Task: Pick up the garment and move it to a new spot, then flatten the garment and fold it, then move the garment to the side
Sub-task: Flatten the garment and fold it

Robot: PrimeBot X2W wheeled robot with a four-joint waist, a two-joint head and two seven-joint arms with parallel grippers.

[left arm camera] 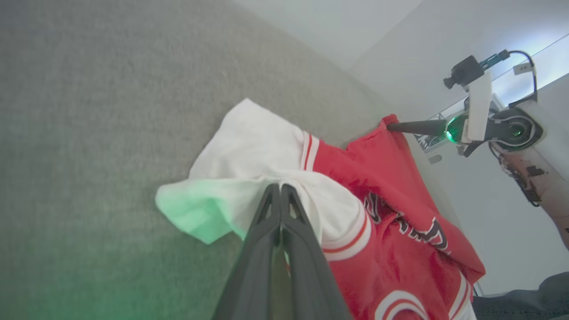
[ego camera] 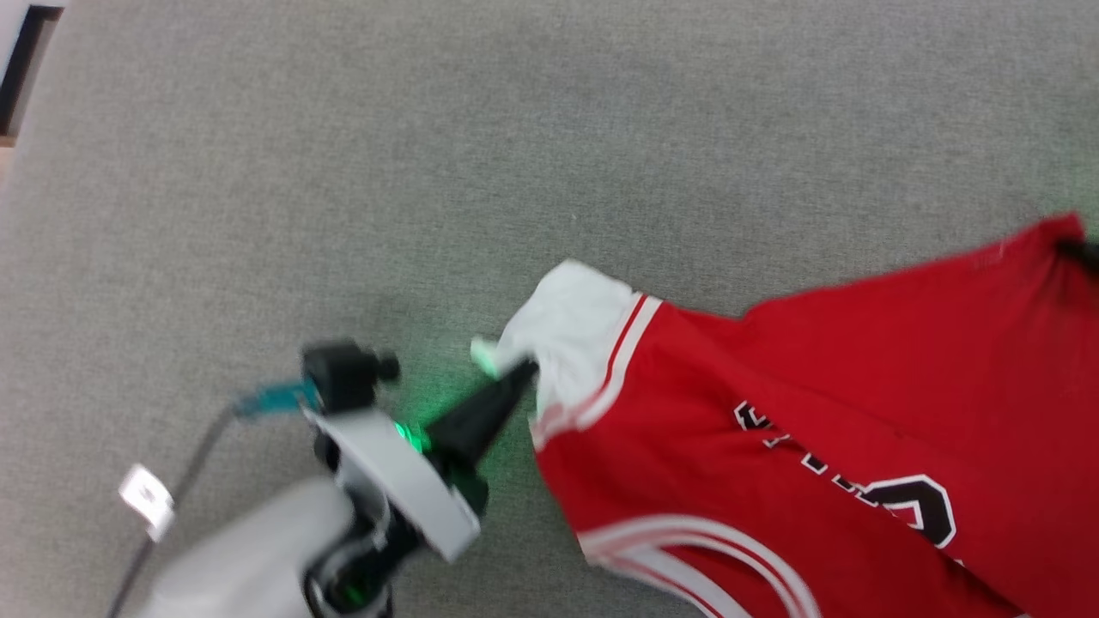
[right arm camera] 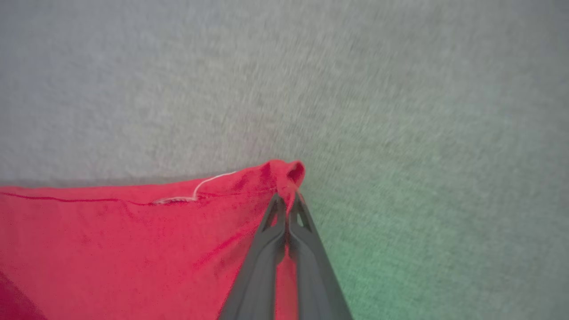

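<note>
The garment (ego camera: pixel 824 412), a red jersey with a white sleeve and black numerals, is stretched out over the grey fabric surface at the right of the head view. My left gripper (ego camera: pixel 525 371) is shut on the white sleeve; the left wrist view shows its fingers pinching the sleeve cloth (left arm camera: pixel 249 178). My right gripper (right arm camera: pixel 286 198) is shut on a red corner of the garment (right arm camera: pixel 133 240). That same right gripper (left arm camera: pixel 391 126) holds the far red corner in the left wrist view. At the right edge of the head view, its dark tip (ego camera: pixel 1083 251) sits on the corner.
A grey fabric surface (ego camera: pixel 429 172) lies under everything, with open room to the left and behind. Its dark edge (ego camera: pixel 21 69) shows at the top left. A pale wall (left arm camera: pixel 444 35) stands beyond the surface in the left wrist view.
</note>
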